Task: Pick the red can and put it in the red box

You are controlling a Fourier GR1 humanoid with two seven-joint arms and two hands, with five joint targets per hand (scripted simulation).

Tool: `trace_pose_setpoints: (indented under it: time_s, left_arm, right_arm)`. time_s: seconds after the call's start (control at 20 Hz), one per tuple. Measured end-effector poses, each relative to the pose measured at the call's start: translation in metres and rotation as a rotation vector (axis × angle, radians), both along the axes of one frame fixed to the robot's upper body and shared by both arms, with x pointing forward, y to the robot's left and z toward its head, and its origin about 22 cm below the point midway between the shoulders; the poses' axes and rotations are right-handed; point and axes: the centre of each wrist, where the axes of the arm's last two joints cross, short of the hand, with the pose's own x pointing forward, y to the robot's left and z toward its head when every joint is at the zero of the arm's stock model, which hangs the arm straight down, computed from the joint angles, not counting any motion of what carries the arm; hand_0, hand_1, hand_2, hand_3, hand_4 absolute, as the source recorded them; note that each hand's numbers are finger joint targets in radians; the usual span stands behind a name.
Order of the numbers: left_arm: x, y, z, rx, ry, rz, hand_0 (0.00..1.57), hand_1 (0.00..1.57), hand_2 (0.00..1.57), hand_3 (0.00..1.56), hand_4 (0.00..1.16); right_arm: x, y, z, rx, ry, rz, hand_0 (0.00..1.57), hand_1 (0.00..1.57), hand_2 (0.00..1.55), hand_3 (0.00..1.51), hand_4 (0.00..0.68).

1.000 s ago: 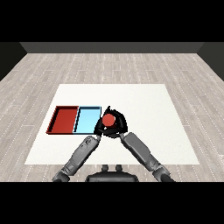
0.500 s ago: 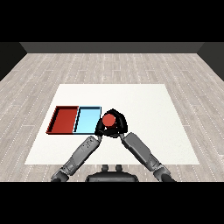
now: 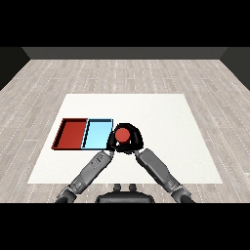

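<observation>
We are seeing a flat red rectangular tray at centre left of the white bench, with a light blue rectangular tray touching its right side. Just right of the blue tray, the round-topped red can is sitting inside the black right hand, whose fingers are curling round it. The black left hand is pressing close at the can's left; we cannot tell how its fingers are set. Both grey forearms are angling in from the lower corners.

right hand curled round red can | beside light blue tray | red tray left
</observation>
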Motion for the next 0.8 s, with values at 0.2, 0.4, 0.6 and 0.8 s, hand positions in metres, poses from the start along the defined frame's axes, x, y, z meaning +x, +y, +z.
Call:
trace_pose_setpoints:
  time_s: [0.2, 0.4, 0.6, 0.8]
  left_arm:
    - [0.0015, 0.0021, 0.0011, -0.014, -0.015, -0.001, 1.57, 1.57, 1.53, 1.43, 0.87]
    - [0.0055, 0.0037, 0.0029, -0.028, -0.025, 0.02, 1.57, 1.57, 1.54, 1.45, 0.96]
    - [0.004, 0.0018, 0.0052, -0.051, -0.034, 0.007, 1.57, 1.57, 1.57, 1.49, 1.14]
    - [0.0021, -0.001, 0.0031, -0.061, -0.037, 0.006, 1.57, 1.57, 1.57, 1.49, 1.14]
  right_arm:
    - [0.0004, 0.0006, 0.004, -0.003, -0.005, -0.003, 1.52, 1.52, 1.46, 1.4, 0.547]
    - [0.005, 0.0053, 0.007, -0.01, -0.013, -0.004, 1.47, 1.47, 1.45, 1.4, 0.532]
    - [0.0016, 0.0022, 0.0115, 0.027, 0.0, 0.033, 0.0, 0.0, 0.0, 0.0, 0.0]
    - [0.0001, -0.0003, 0.0119, 0.025, -0.016, 0.051, 0.0, 0.0, 0.0, 0.0, 0.0]
